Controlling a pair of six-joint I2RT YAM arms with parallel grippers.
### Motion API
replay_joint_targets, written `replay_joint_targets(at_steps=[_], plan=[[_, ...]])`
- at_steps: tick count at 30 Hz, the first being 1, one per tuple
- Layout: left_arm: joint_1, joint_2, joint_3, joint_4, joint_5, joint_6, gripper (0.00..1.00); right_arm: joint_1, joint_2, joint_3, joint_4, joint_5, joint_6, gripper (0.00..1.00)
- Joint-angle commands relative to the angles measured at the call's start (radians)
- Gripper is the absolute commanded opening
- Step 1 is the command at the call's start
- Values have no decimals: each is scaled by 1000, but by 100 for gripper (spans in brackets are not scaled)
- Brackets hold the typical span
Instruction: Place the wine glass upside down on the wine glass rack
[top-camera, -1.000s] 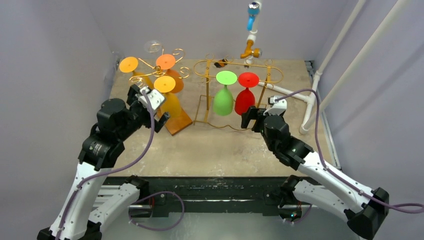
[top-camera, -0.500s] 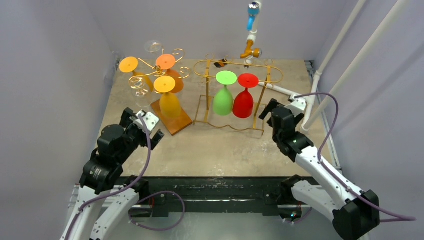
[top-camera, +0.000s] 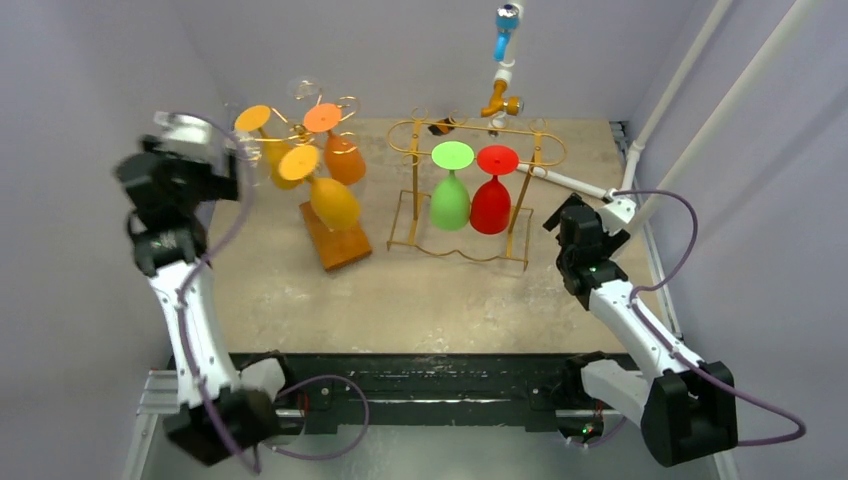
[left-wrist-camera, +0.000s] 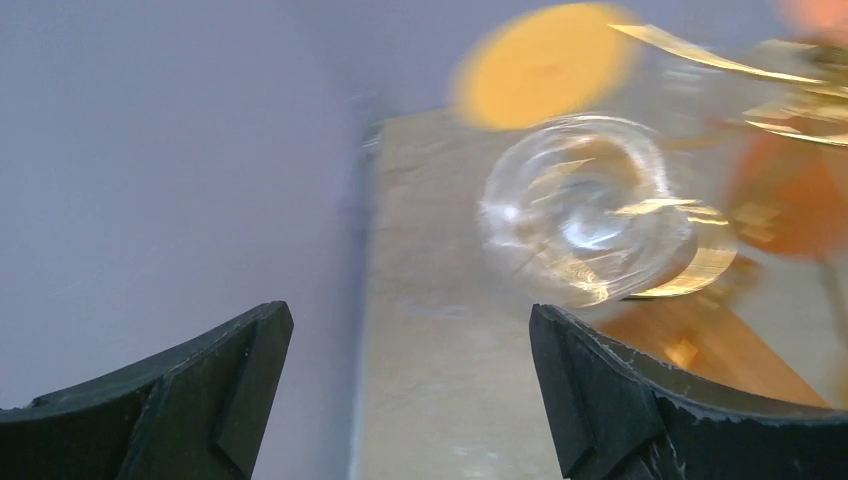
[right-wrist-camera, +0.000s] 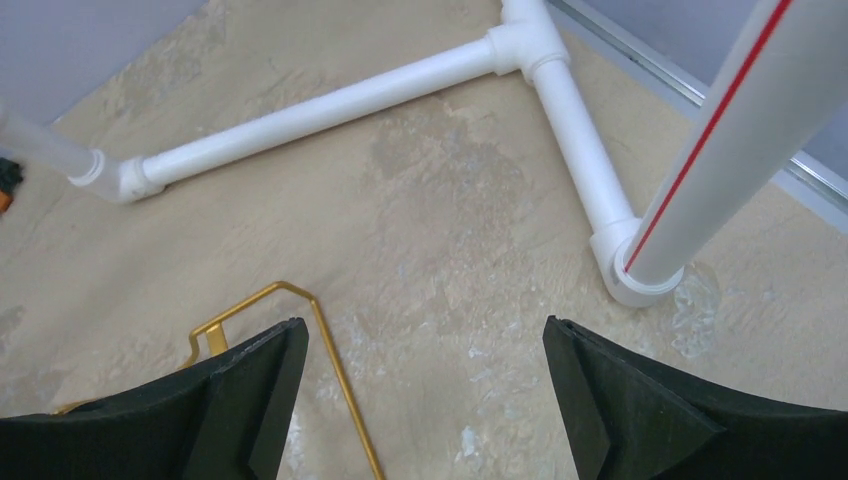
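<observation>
At the far left of the table (top-camera: 450, 300), the clear wine glass (left-wrist-camera: 585, 210) appears to hang bowl-down on the gold scroll rack with a wooden base (top-camera: 338, 245), just ahead of the left gripper (left-wrist-camera: 408, 315), whose jaws stand wide apart and empty. The right gripper (right-wrist-camera: 425, 335), equally spread and empty, hovers beside the gold wire rack (right-wrist-camera: 342, 380). Hanging looks done; only parking both arms seems left.

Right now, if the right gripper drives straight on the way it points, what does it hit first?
Probably the beige tabletop: the open right gripper points down at it, between the gold wire rack foot and the white plastic pipe frame. Depth is unclear.
</observation>
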Motion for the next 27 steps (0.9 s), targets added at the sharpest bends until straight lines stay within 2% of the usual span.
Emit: replay_joint_targets(at_steps=[1, 2, 5, 9, 12, 15, 19, 27], plan=[[668, 234, 218, 189, 648, -276, 98, -52, -24, -39, 124, -1, -34, 99], [729, 266, 228, 202, 739, -291, 99, -60, -15, -42, 135, 0, -34, 99], [794, 247, 167, 231, 791, -262, 100, -81, 19, -44, 167, 3, -29, 99], [797, 146, 10, 269, 856, -219, 100, -87, 42, -49, 177, 14, -16, 99], [793, 118, -40, 163, 942, -115, 100, -89, 29, -87, 222, 21, -15, 99], [779, 114, -75, 64, 954, 46, 100, -90, 27, -107, 250, 5, 0, 99], [777, 164, -63, -178, 970, 274, 99, -91, 57, -92, 261, -11, 11, 99], [746, 193, -143, -122, 944, 289, 97, -92, 117, -65, 310, -34, -20, 99]])
